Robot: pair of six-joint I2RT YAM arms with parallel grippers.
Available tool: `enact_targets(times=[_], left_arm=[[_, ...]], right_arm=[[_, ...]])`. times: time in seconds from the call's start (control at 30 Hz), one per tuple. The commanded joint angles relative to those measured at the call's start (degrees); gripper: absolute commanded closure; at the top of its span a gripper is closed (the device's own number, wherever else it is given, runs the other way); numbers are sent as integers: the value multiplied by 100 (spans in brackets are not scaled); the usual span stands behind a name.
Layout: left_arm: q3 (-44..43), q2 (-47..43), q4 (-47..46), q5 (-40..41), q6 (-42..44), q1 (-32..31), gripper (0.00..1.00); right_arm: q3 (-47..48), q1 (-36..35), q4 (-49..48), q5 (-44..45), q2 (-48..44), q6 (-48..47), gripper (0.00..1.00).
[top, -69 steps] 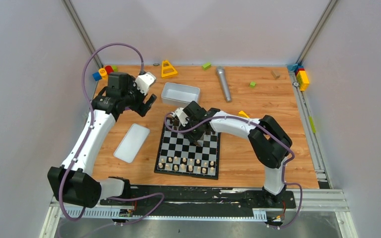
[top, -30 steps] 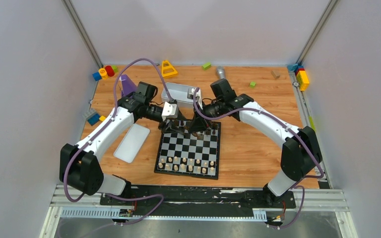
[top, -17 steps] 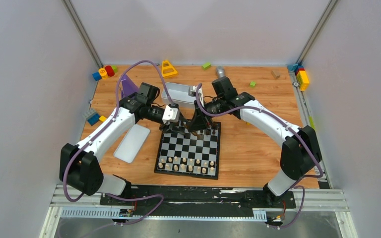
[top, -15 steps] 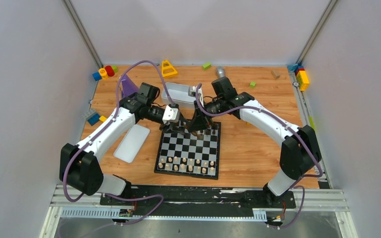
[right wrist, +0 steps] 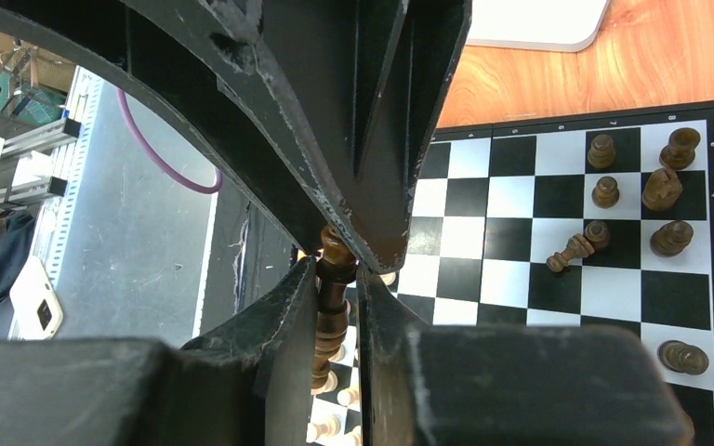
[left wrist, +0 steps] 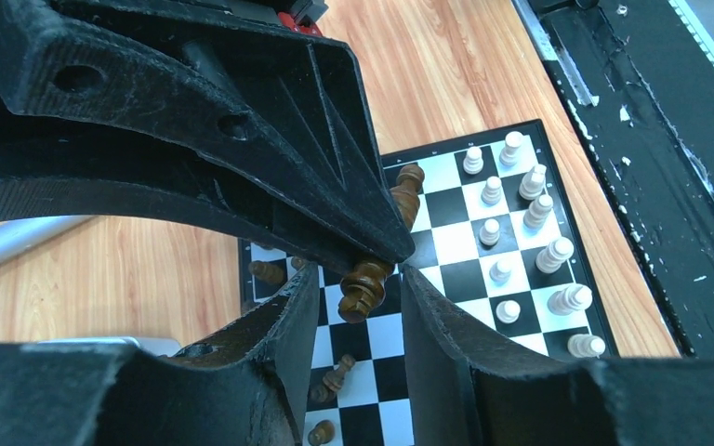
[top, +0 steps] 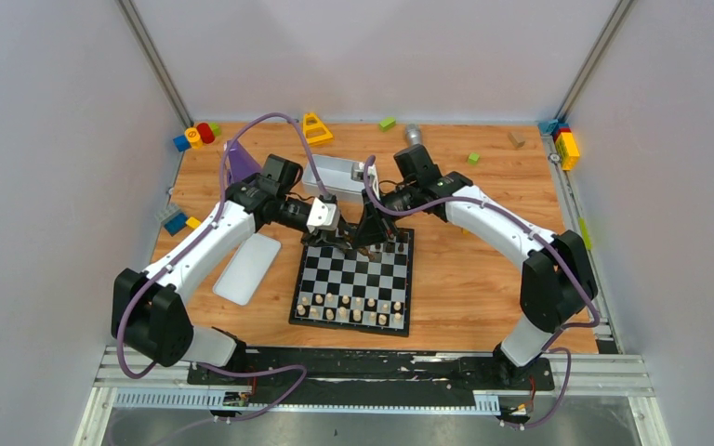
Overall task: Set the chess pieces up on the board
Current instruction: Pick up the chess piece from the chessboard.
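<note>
- Right jaws clamped on 1 dark piece [right wrist: 333, 295], over the far rows of the board [top: 349, 279].
- Left jaws open, 1 finger each side of it.
- Pale pieces [left wrist: 492, 231] on near rows.

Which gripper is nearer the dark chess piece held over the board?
Right. The right gripper pinches the dark chess piece; the left gripper's open fingers flank it without touching.
</note>
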State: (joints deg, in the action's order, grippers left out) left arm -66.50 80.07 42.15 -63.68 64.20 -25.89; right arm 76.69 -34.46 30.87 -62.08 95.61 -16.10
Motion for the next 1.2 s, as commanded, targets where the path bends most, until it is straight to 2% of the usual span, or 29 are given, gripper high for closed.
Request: enact_targets(times=[0.0, 0.23, 0.43, 0.53, 0.7, 0.83, 0.97, 1.17], left_arm=[[-223, 5, -66, -22, -43, -54, 56], [-225, 8, 36, 105, 13, -65, 65], [-269, 2, 61, 140, -8, -65, 78], [-311, 15, 85, 148, -14, -65, 87], [-362, 25, 261, 320, 57, -65, 100], [-474, 47, 507, 484, 99, -64, 100], [-480, 21, 330, 601, -310, -65, 100], [-195, -152, -657, 738, -1439, -65, 100]], right_arm=[[285, 10, -2, -213, 22, 10, 100], [292, 26, -2, -216, 22, 27, 100], [299, 40, 8, -201, 57, 62, 99], [310, 44, 17, -167, 65, 84, 93], [361, 111, 59, -7, 6, 91, 72], [415, 251, 148, 77, -92, 51, 60], [237, 394, 245, 138, -278, -62, 50], [-143, 615, 156, 112, -509, 13, 46]])
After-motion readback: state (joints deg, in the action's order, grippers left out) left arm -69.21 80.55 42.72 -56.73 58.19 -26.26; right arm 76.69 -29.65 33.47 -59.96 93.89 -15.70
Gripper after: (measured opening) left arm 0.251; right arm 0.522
